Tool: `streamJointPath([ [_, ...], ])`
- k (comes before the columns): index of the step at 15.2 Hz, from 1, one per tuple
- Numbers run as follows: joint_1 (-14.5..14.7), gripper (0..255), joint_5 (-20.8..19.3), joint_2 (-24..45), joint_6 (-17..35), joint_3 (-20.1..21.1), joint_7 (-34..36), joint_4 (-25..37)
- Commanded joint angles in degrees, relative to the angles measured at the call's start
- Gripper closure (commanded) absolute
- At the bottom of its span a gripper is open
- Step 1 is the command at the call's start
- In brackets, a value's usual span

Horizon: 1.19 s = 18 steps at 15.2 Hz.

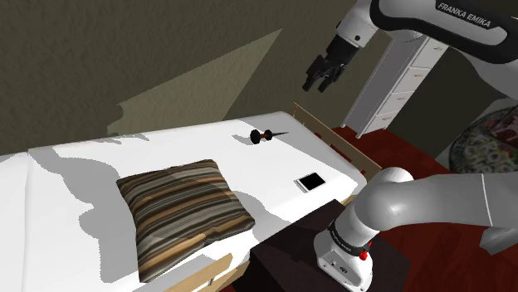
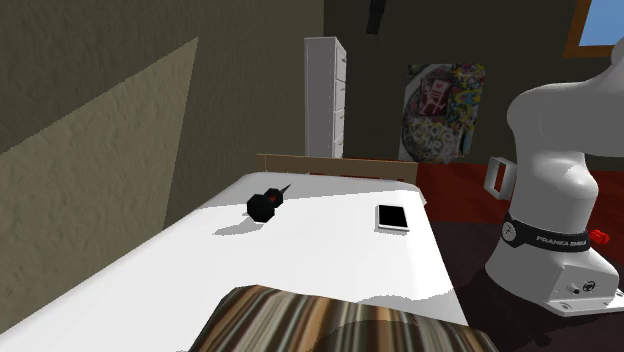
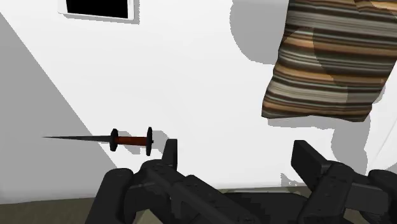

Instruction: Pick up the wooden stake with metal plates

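The stake (image 1: 264,135) lies flat on the white bed near its far end: a reddish-brown shaft between two black round plates, with a thin dark spike. It is also seen as a dark stake (image 2: 266,203) in the second exterior view, and as the stake (image 3: 127,139) in the wrist view, just beyond one finger. My black gripper (image 1: 321,80) hangs high above the bed, well over the stake and a little toward the shoulder view's right. In the wrist view my gripper (image 3: 238,153) is open with nothing between its fingers (image 3: 170,153).
A brown striped pillow (image 1: 181,209) lies on the bed (image 1: 100,166) toward the shoulder view's left. A small black device with a white frame (image 1: 310,180) lies near the bed's edge. A wooden footboard (image 1: 332,141) borders the bed. A white drawer unit (image 2: 325,95) stands by the wall.
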Motion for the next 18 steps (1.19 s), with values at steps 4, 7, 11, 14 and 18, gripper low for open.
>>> streamJointPath([
  [4,-1.31,0,-0.41,4.01,5.31,1.13,3.24,-1.62],
  [7,-2.63,0,-0.96,8.54,10.41,2.14,6.57,-2.58],
  [11,-4.42,0,-1.98,15.24,16.80,3.24,11.16,-2.87],
  [14,-5.79,0,-2.98,20.66,21.18,3.89,14.73,-2.37],
  [18,-7.55,0,-4.68,28.22,26.37,4.41,19.69,-0.81],
])
